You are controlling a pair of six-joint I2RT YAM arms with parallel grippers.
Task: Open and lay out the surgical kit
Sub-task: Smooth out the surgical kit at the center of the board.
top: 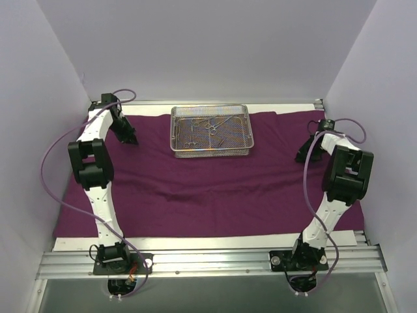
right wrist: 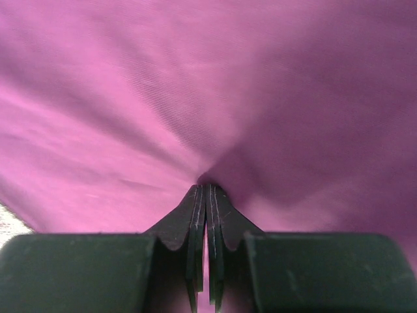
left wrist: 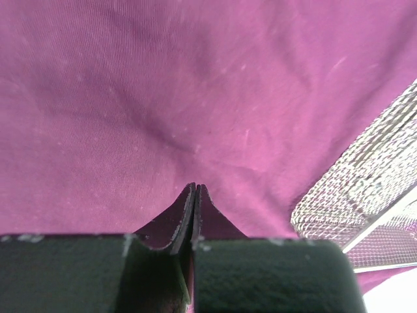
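- A purple cloth wrap (top: pixel 208 195) lies spread almost flat over the table (top: pixel 195 243), with low creases through its middle. A silver wire-mesh tray (top: pixel 210 152) stands on its far centre.
- Ring-handled forceps (top: pixel 210 126) and other thin steel instruments lie jumbled inside the tray; none is set out on the cloth.
- The left gripper (top: pixel 130 139) is just above the wrap's far-left part, just left of the tray, fingers pressed together. No creases running to its tips in the wrist view suggest a nipped fold.
- The right gripper (top: pixel 303 155) is at the far-right part, fingers pressed together on a pucker of fabric drawn into its tips.
- The wrap looks soft, light and limp. It should bunch and drag rather than slide, and any hard pull would likely carry the tray with it; an edge or corner pinch suits best.
- The tray appears stiff and light, its rim the likely hold.
- The instruments look thin, hard and slippery, best taken across a shank or ring handle.
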